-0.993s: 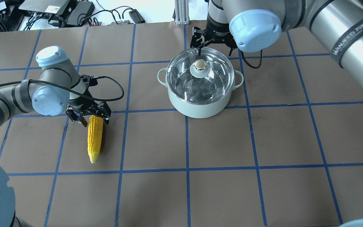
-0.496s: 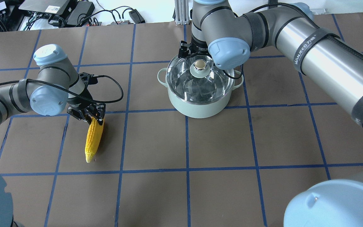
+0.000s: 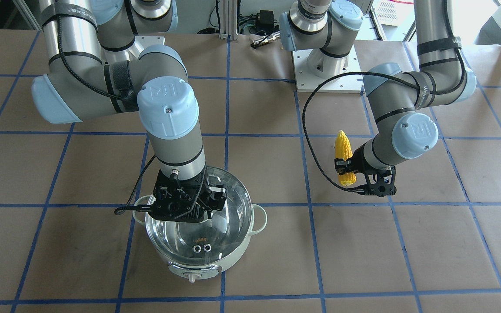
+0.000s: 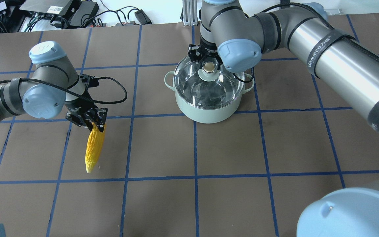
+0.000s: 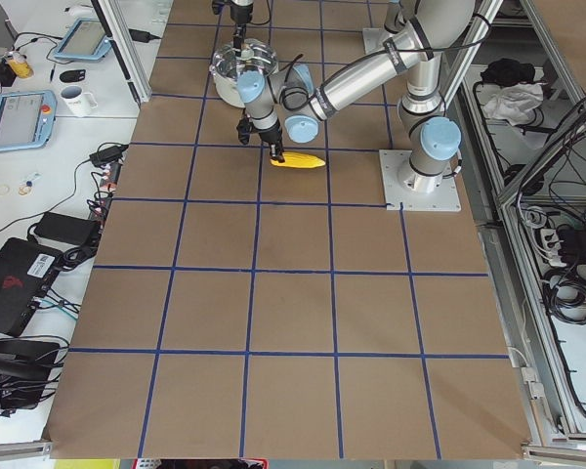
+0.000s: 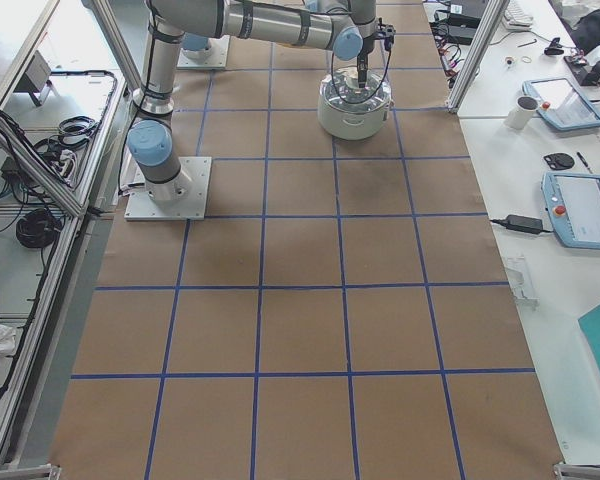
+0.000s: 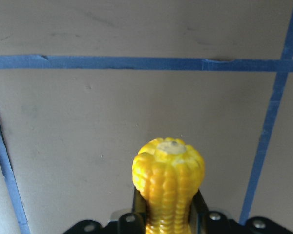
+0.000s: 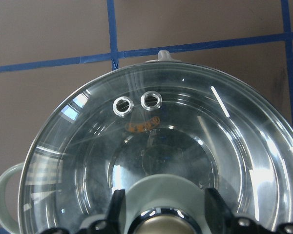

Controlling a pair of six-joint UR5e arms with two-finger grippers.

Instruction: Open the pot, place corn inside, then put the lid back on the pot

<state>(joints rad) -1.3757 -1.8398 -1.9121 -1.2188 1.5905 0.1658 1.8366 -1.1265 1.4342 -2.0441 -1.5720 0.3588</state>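
The pale green pot stands at the table's far middle with the glass lid on it. My right gripper hovers over the lid, open, with its fingers on either side of the beige knob. The lid's two vent rings show in the right wrist view. My left gripper is shut on the thick end of the yellow corn, left of the pot. The corn also shows in the front view and in the left wrist view.
The table is brown with a blue tape grid. Cables and black boxes lie beyond the far edge. The right arm's long silver link crosses above the table's right half. The left arm's black cable loops beside its wrist.
My left gripper has closed on the corn's thick end and drawn it slightly left and up. My right arm has come down over the pot, bringing its gripper around the lid knob.
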